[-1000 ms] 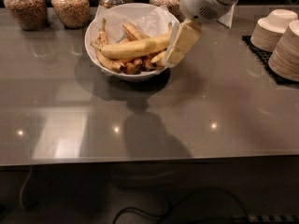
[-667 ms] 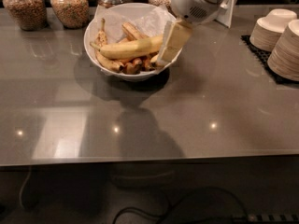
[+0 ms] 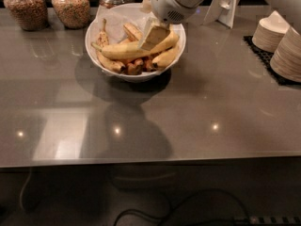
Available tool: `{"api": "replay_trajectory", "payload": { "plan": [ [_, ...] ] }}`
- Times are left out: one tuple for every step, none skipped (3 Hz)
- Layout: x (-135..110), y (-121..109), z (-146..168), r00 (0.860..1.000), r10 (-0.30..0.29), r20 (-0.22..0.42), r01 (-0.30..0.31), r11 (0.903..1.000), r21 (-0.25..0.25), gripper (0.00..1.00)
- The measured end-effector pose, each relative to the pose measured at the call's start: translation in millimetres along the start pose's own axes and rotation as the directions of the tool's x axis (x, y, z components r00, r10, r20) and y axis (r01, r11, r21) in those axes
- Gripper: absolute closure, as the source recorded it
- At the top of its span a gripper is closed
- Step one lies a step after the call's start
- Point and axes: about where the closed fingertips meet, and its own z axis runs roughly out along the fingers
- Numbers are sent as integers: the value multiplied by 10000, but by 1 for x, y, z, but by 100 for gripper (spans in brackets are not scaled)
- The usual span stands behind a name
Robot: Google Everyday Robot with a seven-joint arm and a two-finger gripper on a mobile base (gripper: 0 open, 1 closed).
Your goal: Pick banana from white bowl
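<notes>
The white bowl (image 3: 135,74) stands on the grey counter at the back centre, lined with crinkled white paper. The banana (image 3: 127,51), long and clean yellow, lies across the top of the pile in it. Shorter, browner bananas lie under and behind it. My gripper (image 3: 153,37) reaches down from the upper right into the bowl. Its cream-coloured fingers (image 3: 154,34) sit on the right half of the banana and cover part of it.
Several glass jars of grains (image 3: 27,7) stand along the back left edge. Stacks of small cream-coloured bowls (image 3: 277,41) sit on a black mat at the right. A white stand (image 3: 225,6) is behind the bowl at the right.
My gripper has moved left from the bowl's right rim into the bowl and now sits over the long banana. The bananas have not visibly shifted.
</notes>
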Motion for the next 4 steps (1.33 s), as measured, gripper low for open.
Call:
{"api": "replay_trajectory", "payload": {
  "plan": [
    [1,4,11,9999,111,-43,-111,9999,-78,32],
    [6,11,19,9995,277,-164,-281,9993,-236,35],
    [15,14,28,9989,333,-321,-340,9992,-220,35],
    [25,11,35,9978,418,-518,-422,9991,-71,36]
  ]
}}
